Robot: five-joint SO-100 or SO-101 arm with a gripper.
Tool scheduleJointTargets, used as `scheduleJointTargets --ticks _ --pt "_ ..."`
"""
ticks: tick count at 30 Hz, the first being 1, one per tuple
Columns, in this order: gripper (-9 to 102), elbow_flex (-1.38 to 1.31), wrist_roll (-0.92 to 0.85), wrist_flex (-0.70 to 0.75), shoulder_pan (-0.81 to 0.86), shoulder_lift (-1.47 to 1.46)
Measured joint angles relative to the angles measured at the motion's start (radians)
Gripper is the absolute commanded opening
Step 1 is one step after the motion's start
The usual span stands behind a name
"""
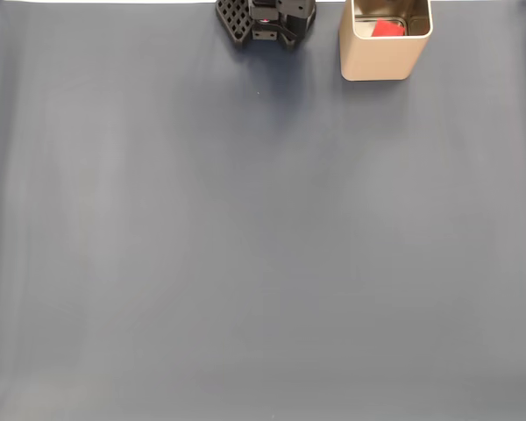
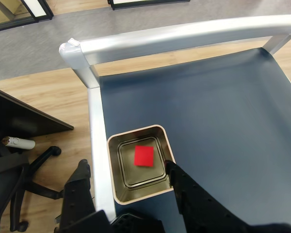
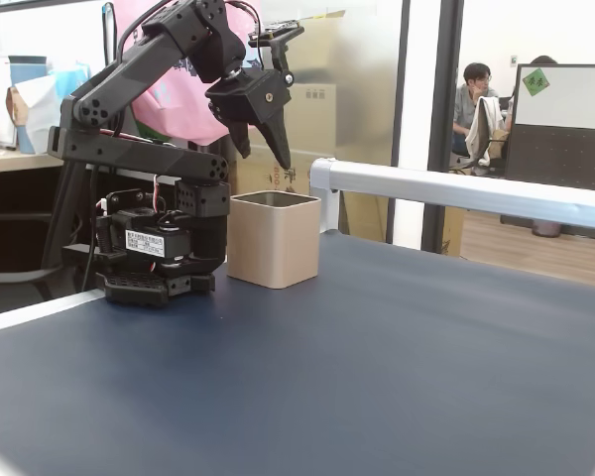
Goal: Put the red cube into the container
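**Cube at the bottom of the tin, tool released above it**

Fingers of the black two-finger tool (image 2: 128, 172) stand spread apart in the wrist view, one on each side of the tin's near rim, with nothing between them. In a fixed view from the side the tool (image 3: 268, 149) hangs over the tin's mouth, its tips pointing down and clear of the rim.

Directly below sits the tall, square-sectioned, pale gold metal container (image 2: 115, 187) with rounded corners and no lid. The small bright red cube (image 2: 144, 156) lies flat on its shiny floor, roughly in the middle, apart from all four walls. In the fixed view from above the cube (image 1: 387, 29) shows as a red patch inside the container (image 1: 375, 60), and from the side the container (image 3: 273, 241) stands upright, its walls hiding the cube.

The container rests on the dark blue-grey tabletop (image 1: 263, 246), near one corner, just beside the arm's black base (image 3: 154, 263). A silver metal rail (image 2: 184, 36) frames the tabletop edge behind the tin.

Beyond the rail lie a wooden floor (image 2: 43, 94), a black office chair base (image 2: 31, 187) and, far off in the side view, a seated person (image 3: 473, 99).
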Motion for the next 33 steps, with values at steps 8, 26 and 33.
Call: scheduleJointTargets --ticks 8,26,33 --pt "36 0.000 -0.005 0.000 0.000 0.000" --pt "3 0.000 0.000 -0.025 0.081 -0.006" --pt "0 -0.008 0.020 -0.057 0.279 -0.046"
